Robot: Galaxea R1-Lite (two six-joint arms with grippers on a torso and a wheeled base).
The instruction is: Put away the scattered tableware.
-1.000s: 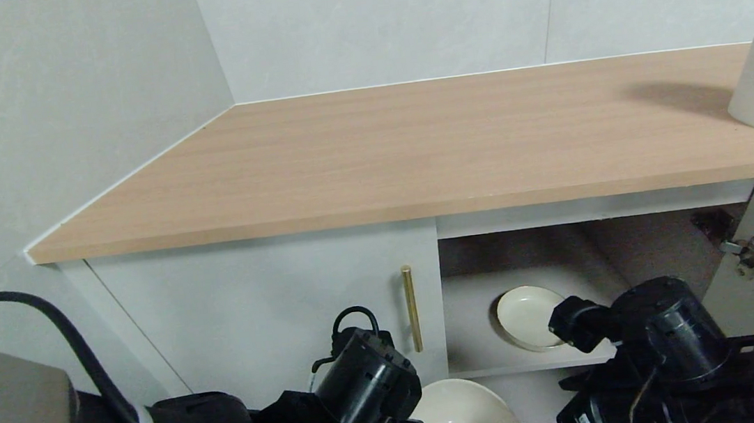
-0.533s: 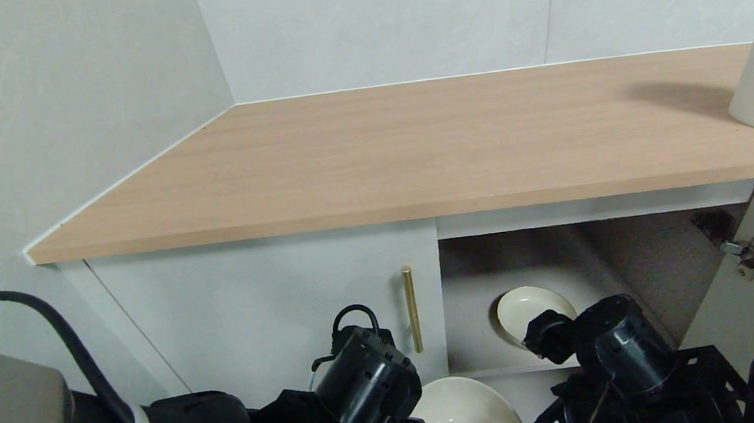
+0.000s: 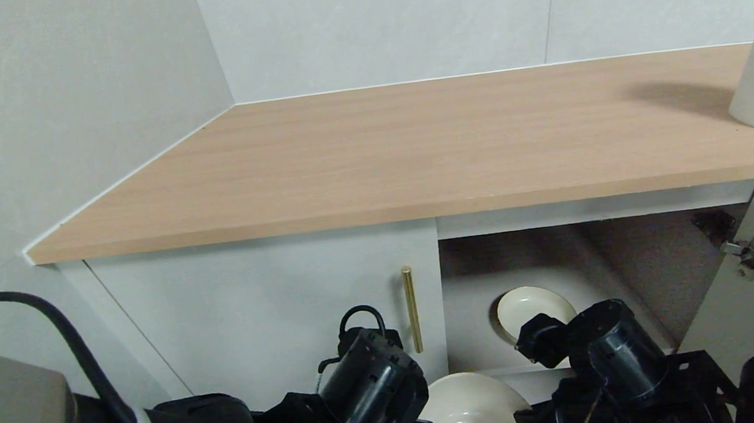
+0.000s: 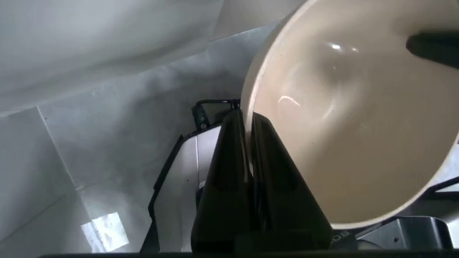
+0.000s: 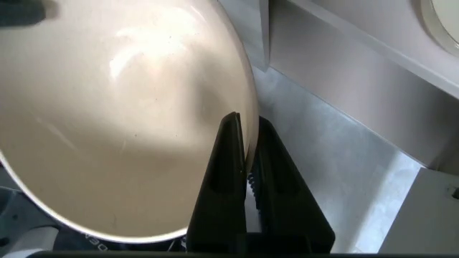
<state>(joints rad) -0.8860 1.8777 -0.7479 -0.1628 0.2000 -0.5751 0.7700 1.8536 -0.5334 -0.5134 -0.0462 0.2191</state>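
In the wrist views the bowl's (image 4: 344, 115) rim is pinched by the left pincer (image 4: 248, 125) and right pincer (image 5: 247, 129). In the head view a plate (image 3: 527, 308) is seen on the cupboard shelf (image 3: 476, 359) behind it.

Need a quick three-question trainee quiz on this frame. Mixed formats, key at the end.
1. True or false: the left tool and the right tool are each shut on the rim of the cream bowl.
2. The small dish sits: A, in the cream bowl; B, inside the open cabinet; C, in the left tool.
3. Fill in: the brass handle is on a cabinet door that is ___.

Key: 1 true; 2 B; 3 closed.
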